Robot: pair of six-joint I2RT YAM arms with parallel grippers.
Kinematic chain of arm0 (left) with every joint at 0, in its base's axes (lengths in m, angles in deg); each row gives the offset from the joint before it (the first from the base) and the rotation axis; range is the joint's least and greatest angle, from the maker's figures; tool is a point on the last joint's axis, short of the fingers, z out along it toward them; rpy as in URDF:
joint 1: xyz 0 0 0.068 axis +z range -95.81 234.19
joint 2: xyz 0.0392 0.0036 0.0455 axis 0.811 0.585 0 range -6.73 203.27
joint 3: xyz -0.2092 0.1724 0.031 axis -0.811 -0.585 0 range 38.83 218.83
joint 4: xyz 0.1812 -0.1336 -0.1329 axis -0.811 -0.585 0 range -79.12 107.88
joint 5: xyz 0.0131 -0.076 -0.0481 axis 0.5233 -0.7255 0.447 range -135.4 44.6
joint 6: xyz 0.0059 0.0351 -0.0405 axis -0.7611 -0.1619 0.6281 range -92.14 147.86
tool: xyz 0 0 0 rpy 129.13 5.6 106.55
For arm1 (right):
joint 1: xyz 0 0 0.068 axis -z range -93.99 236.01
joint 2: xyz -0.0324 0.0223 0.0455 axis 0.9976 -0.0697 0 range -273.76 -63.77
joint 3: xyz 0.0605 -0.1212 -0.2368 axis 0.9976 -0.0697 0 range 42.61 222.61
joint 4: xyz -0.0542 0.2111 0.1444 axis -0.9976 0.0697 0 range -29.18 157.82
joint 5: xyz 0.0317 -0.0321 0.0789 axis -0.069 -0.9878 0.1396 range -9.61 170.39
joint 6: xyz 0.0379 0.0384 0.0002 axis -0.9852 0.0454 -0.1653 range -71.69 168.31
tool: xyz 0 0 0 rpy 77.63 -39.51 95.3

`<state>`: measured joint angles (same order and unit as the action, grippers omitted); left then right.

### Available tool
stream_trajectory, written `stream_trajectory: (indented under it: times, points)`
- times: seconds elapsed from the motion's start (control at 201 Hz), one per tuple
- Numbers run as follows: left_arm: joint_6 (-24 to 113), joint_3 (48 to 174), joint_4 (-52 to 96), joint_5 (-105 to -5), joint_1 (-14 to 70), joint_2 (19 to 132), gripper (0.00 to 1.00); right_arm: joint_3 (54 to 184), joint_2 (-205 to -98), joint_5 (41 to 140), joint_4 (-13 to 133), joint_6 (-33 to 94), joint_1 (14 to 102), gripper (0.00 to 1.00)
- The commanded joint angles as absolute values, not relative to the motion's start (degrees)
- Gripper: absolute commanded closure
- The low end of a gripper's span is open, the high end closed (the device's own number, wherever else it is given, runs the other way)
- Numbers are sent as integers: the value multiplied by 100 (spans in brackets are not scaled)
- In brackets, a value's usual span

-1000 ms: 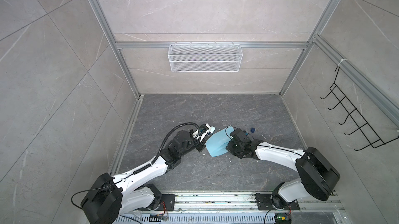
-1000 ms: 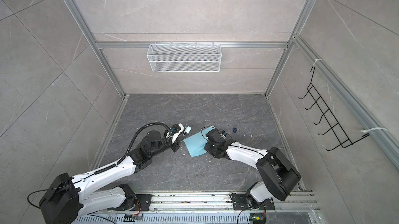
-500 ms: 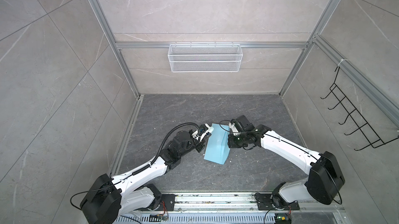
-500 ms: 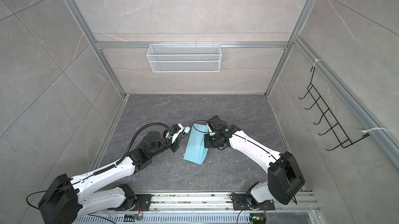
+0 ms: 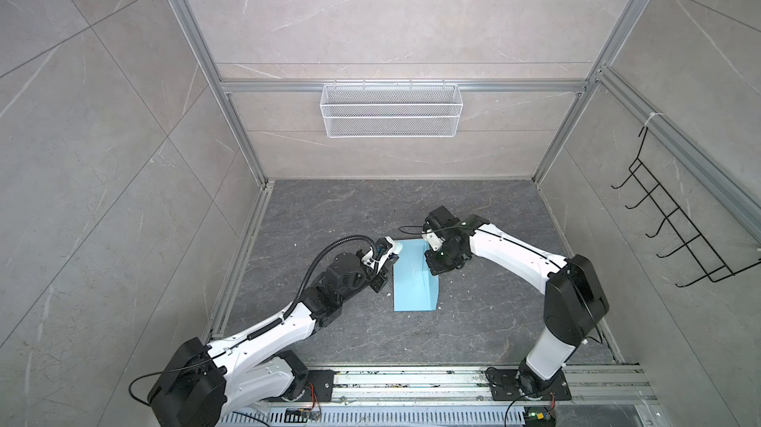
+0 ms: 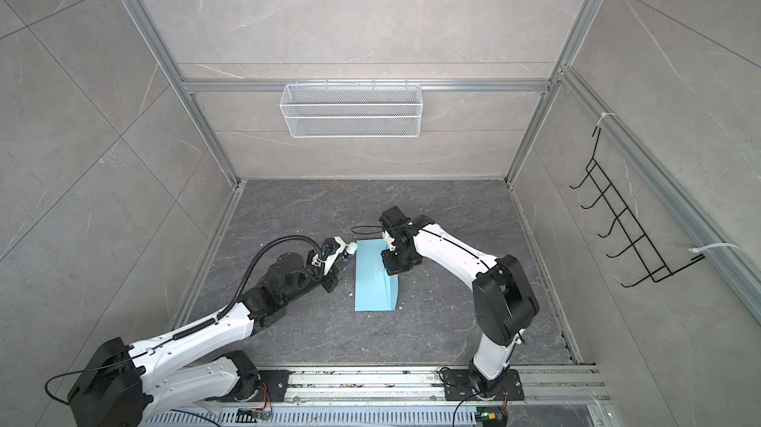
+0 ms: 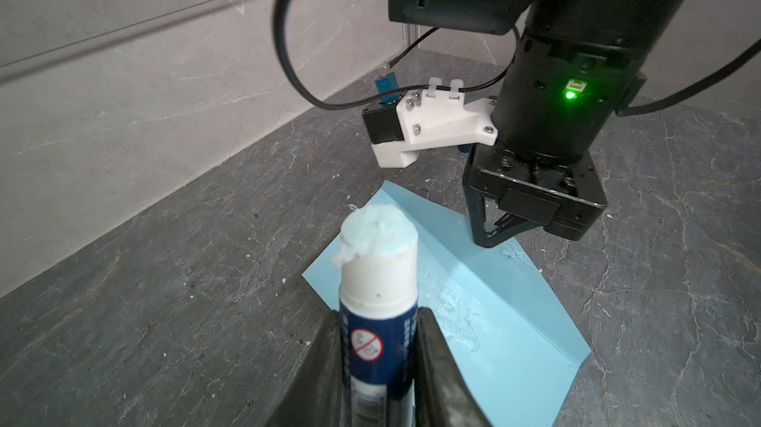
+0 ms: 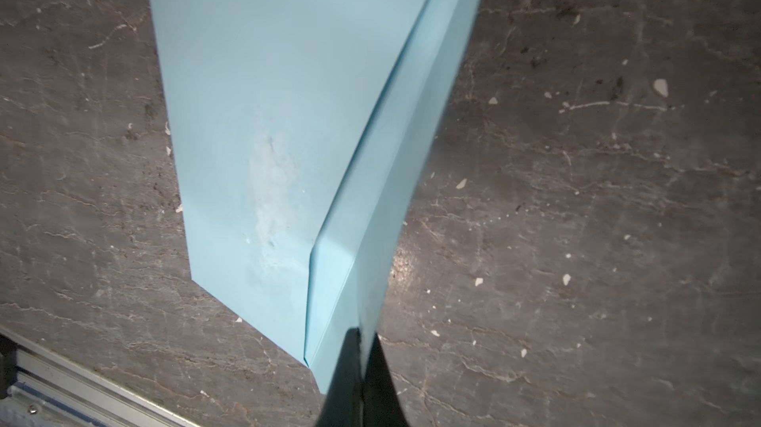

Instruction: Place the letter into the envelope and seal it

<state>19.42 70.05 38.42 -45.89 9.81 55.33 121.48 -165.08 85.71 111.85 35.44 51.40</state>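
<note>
The light blue envelope (image 5: 412,280) (image 6: 372,280) lies lengthwise on the dark floor in both top views. My right gripper (image 5: 433,272) (image 6: 391,271) (image 8: 360,342) is shut on the edge of its flap (image 8: 391,157) and holds that flap raised off the body. A whitish glue smear (image 8: 271,182) marks the body beside the flap. My left gripper (image 5: 387,258) (image 7: 379,322) is shut on a blue and white glue stick (image 7: 379,280), whose tip hangs just off the envelope's far left corner. The letter is hidden.
A white wire basket (image 5: 391,116) hangs on the back wall. A black hook rack (image 5: 675,231) is on the right wall. An aluminium rail (image 5: 412,383) with both arm bases runs along the front. White crumbs dot the floor (image 8: 576,198).
My right arm has risen and swung toward the back, still holding the flap. The envelope now lies straight lengthwise instead of askew. The left arm has stayed put.
</note>
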Motion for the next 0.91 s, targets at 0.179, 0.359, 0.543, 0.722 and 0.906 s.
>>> stream_trajectory:
  times: [0.179, 0.359, 0.543, 0.722, 0.906]
  points:
    - [2386, 6984, 4107, -4260, 963, 5589, 100, 12631, -16618, 8767, 10979, 3764, 5307, 65]
    - [2504, 6972, 4174, -4220, 959, 5735, 100, 12139, -15842, 8856, 10413, 3440, 5483, 59]
    - [2539, 6938, 4343, -4244, 970, 5875, 100, 11459, -15080, 8523, 10180, 3189, 5638, 55]
    - [2711, 6993, 4452, -4301, 972, 6196, 100, 10789, -14631, 8312, 9807, 2618, 5729, 44]
    - [3171, 6961, 4791, -4398, 970, 6719, 100, 9927, -14293, 8053, 9347, 1928, 5922, 46]
